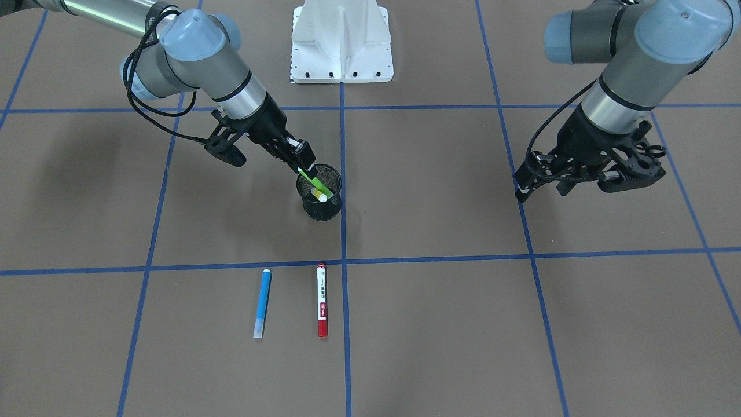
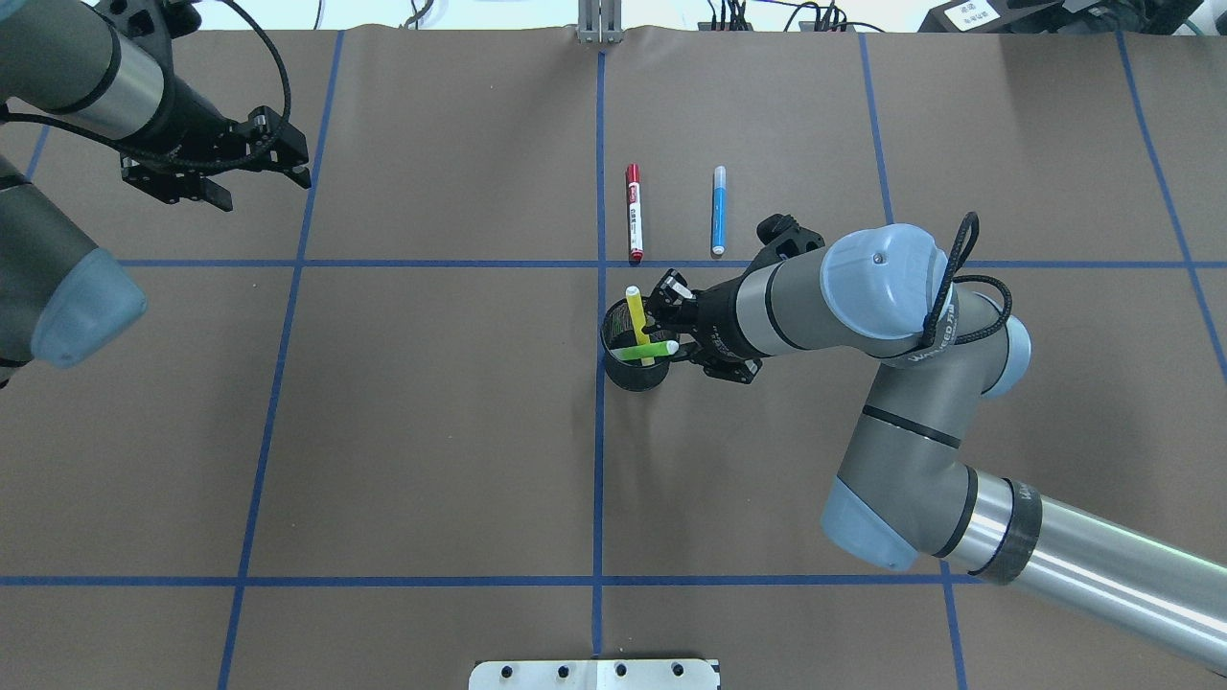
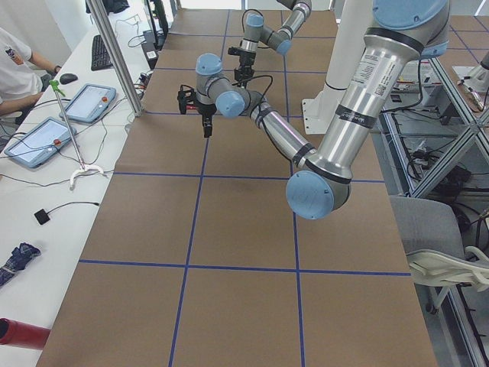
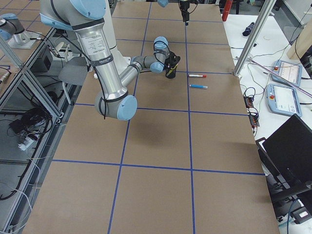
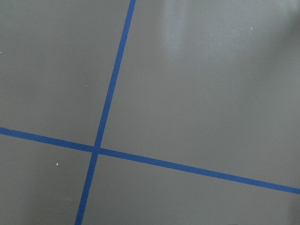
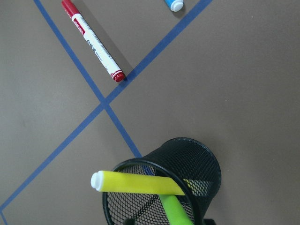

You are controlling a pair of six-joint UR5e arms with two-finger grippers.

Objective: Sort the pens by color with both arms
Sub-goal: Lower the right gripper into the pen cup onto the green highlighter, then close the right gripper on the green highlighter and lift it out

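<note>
1. My right pincer (image 1: 305, 164) is closing on the green pen (image 1: 317, 182). Its fingers are around the upper end.
2. The green pen is tilted. Its lower end is down inside the black mesh cup (image 1: 331, 208) and its upper end is at my fingertips, just above the cup's rim.
3. The right pincer sits at the cup's edge on the robot's side and reaches in at a slant.
4. The yellow pen (image 1: 318, 194) is also in the cup. It leans, its pale cap pokes above the rim, and it crosses the green pen. My pincer has no hold on it.
5. The blue pen (image 1: 263, 301) and the white pen with red ends (image 1: 322, 298) lie flat on the brown table (image 1: 440, 324). They are side by side, roughly parallel and not touching.
6. Both lie across a blue tape line (image 1: 440, 259) from the cup, on the side away from the robot. Neither pincer touches them.
7. My left pincer (image 1: 521, 188) hangs over bare table, well apart from the cup and every pen. It holds nothing.
8. The left pincer is nearly wide open. Its wrist camera shows only brown surface and crossing tape.
</note>
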